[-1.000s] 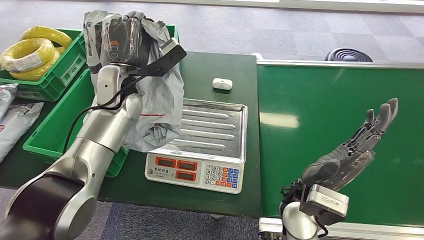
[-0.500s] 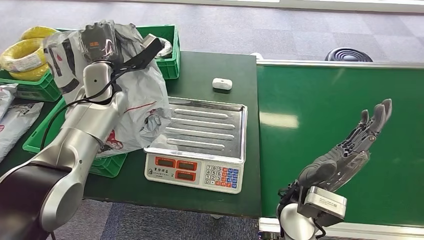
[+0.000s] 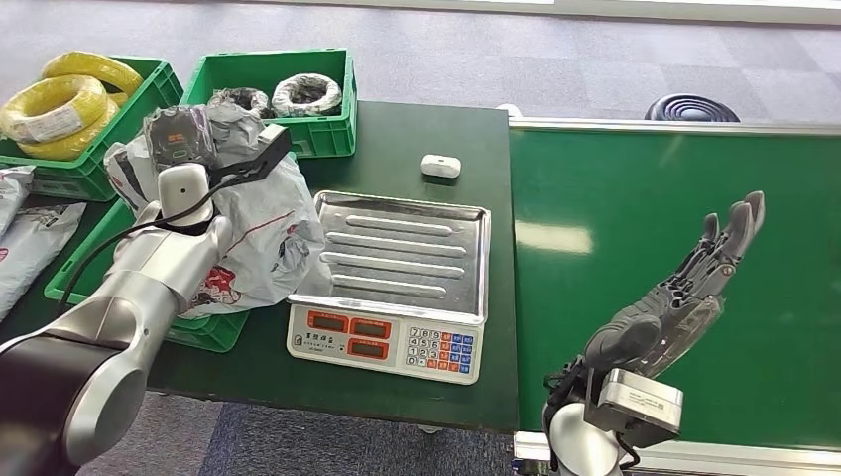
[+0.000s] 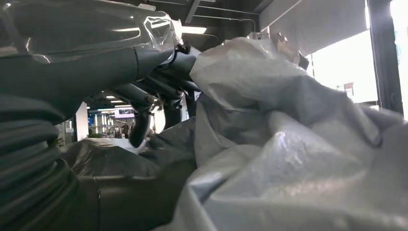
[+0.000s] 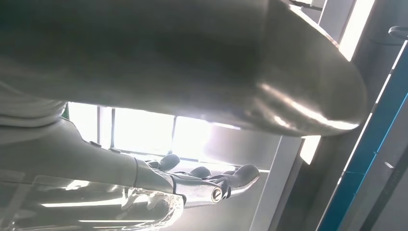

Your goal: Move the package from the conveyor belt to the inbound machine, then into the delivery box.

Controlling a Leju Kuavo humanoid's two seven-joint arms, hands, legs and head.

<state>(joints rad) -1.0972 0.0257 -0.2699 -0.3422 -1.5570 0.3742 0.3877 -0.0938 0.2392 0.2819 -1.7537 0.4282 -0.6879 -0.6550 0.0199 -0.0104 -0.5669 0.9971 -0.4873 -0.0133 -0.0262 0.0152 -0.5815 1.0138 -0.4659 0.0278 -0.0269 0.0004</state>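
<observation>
Left hand (image 3: 177, 139): our fingers clamped on the grey package (image 3: 263, 233) | package hung below them, over the green delivery box (image 3: 208, 329), just beside the scale (image 3: 402, 283) | right hand (image 3: 694, 288): fingers apart, empty, over the conveyor belt (image 3: 615, 188)

A grey speckled carpet floor (image 3: 496, 50) spreads behind a dark green rectangular table (image 3: 417, 129). On the floor at the far right sits a round black ribbed disc (image 3: 691, 108). At the table's far left stands a green plastic crate (image 3: 119, 139) holding coils of yellow cable (image 3: 60, 104); a second green plastic crate (image 3: 332, 99) beside it holds grey and black coils. A small white oblong case (image 3: 440, 166) lies on the tabletop. The wrist views show bright windows (image 4: 337, 67) and dark ceiling beams.
</observation>
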